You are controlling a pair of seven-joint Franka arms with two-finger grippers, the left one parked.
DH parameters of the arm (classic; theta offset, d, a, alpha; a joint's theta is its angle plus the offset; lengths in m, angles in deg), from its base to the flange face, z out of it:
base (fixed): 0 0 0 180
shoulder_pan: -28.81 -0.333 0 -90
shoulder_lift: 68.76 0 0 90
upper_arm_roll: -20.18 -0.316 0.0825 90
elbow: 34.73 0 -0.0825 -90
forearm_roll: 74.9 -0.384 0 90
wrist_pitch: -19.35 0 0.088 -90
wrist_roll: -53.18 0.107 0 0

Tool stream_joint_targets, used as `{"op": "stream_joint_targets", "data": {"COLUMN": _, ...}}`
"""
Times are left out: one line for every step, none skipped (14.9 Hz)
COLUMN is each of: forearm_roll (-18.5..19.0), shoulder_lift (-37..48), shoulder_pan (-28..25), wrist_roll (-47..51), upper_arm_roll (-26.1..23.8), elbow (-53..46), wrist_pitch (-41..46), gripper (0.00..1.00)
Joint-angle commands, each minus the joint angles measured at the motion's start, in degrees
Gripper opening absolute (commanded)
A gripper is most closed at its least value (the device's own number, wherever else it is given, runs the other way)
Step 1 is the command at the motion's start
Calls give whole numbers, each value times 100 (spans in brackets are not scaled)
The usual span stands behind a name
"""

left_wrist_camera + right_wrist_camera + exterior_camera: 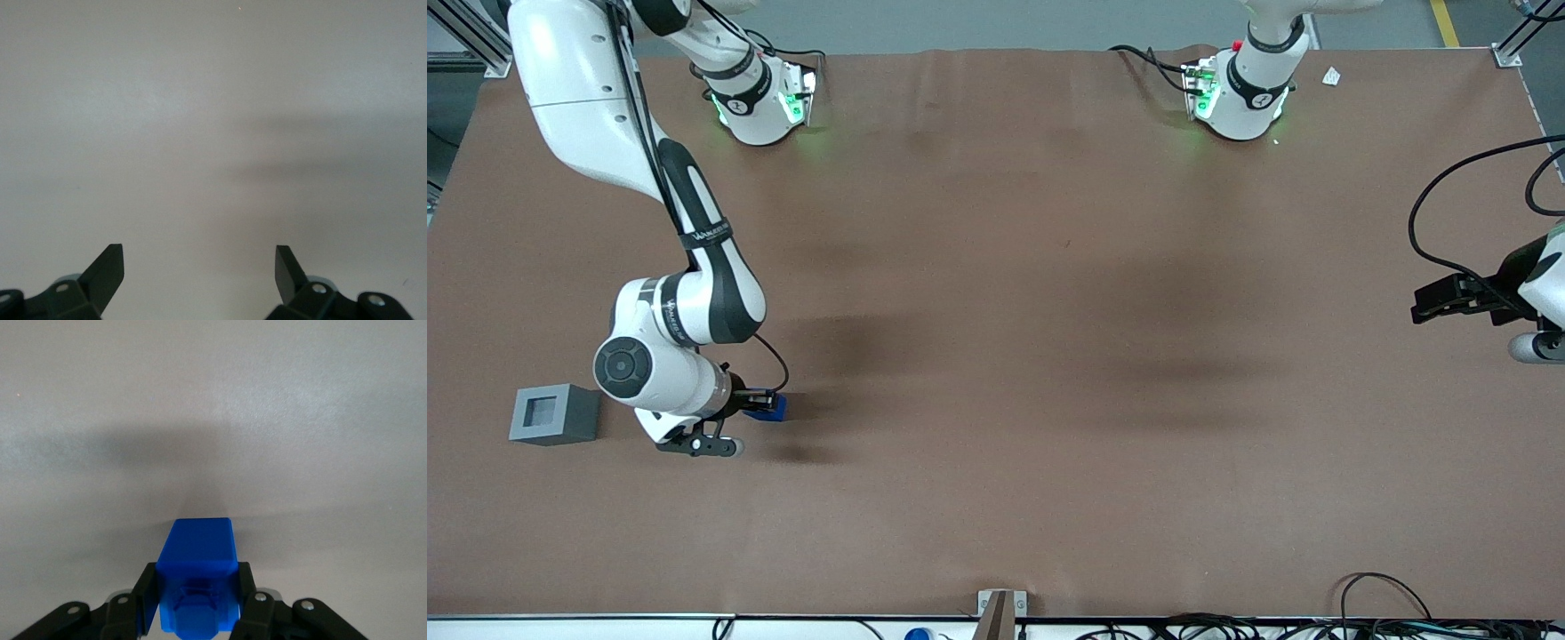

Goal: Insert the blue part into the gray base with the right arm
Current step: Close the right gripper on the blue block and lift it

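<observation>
The gray base (555,414) sits on the brown tabletop (1049,356) toward the working arm's end, and the square recess in its top face holds nothing. The blue part (768,406) is not in it — it is pinched in the pincer (763,405), just beside the arm's wrist and well apart from the base, with the wrist between the two.

In the right wrist view the black fingers (248,593) press against two opposite sides of the blue part (198,577), which sticks out past the fingertips of the pincer (198,600); a rounded stub shows on the face turned toward the camera.

Light lettering runs along the black band on the right arm (680,302), but it cannot be read with certainty.

The arm reaches from its green-lit mount toward the front camera, bends at the elbow, and ends in a low wrist — the pincer pointing almost straight down, close over the tabletop.
</observation>
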State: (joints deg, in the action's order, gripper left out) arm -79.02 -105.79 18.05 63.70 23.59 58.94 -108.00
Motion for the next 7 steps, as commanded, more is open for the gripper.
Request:
{"op": "stream_joint_targets", "data": {"forearm_roll": 51, "shoulder_lift": 109, "shoulder_pan": 100, "wrist_roll": -49, "upper_arm_roll": 54, "elbow": -85, "wrist_pitch": 35, "gripper": 21}}
{"op": "stream_joint_targets", "data": {"forearm_roll": 77, "shoulder_lift": 118, "shoulder_pan": 161, "wrist_roll": -110, "upper_arm_roll": 63, "elbow": -129, "wrist_pitch": 35, "gripper": 18}}
{"op": "stream_joint_targets", "data": {"forearm_roll": 86, "shoulder_lift": 135, "shoulder_pan": 231, "wrist_roll": -233, "upper_arm_roll": 63, "elbow": -173, "wrist_pitch": 44, "gripper": 17}}
{"op": "stream_joint_targets", "data": {"forearm_roll": 95, "shoulder_lift": 170, "shoulder_pan": 302, "wrist_roll": -312, "upper_arm_roll": 63, "elbow": -208, "wrist_pitch": 62, "gripper": 16}}
{"op": "stream_joint_targets", "data": {"forearm_roll": 103, "shoulder_lift": 197, "shoulder_pan": 355, "wrist_roll": -356, "upper_arm_roll": 72, "elbow": -269, "wrist_pitch": 131, "gripper": 15}}
{"op": "stream_joint_targets", "data": {"forearm_roll": 130, "shoulder_lift": 197, "shoulder_pan": 425, "wrist_roll": -392, "upper_arm_roll": 72, "elbow": -392, "wrist_pitch": 263, "gripper": 15}}
{"op": "stream_joint_targets", "data": {"forearm_roll": 182, "shoulder_lift": 205, "shoulder_pan": 495, "wrist_roll": -453, "upper_arm_roll": 72, "elbow": -532, "wrist_pitch": 455, "gripper": 14}}
